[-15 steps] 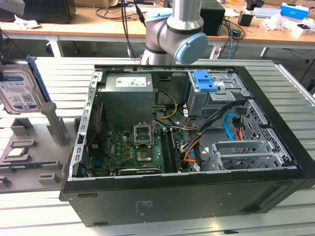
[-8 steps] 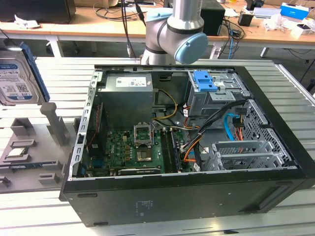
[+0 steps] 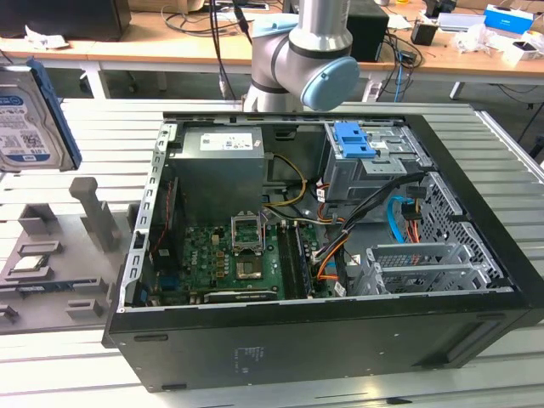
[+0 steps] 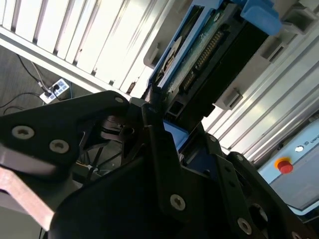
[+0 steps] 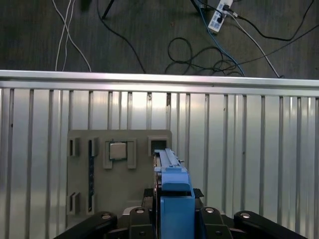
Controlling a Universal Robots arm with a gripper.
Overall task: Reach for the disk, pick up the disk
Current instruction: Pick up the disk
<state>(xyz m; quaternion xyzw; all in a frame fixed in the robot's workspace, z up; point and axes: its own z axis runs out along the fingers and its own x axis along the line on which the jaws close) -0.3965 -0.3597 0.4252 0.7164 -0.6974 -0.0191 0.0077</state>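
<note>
Though edge-on, disk (image 5: 175, 191) in pincer (image 5: 174, 221) grip.

We are in a robotics lab or test workshop. A robot arm (image 3: 299, 51) rises at the far edge of a slatted aluminium table (image 3: 110, 127), beside an opened computer case (image 3: 323, 340) with its motherboard (image 3: 229, 255) bared. Toward the table's edge at the exterior view's left lies a grey fixture plate (image 3: 81, 276) holding a processor chip (image 5: 117, 150), with the disk (image 3: 25, 119) above it. Behind run wooden desks (image 3: 153, 53) strewn with cables (image 3: 195, 21). A power strip (image 5: 218, 16) lies on the dark floor, and a red stop button (image 4: 284, 165) sits on a pale housing.
</note>
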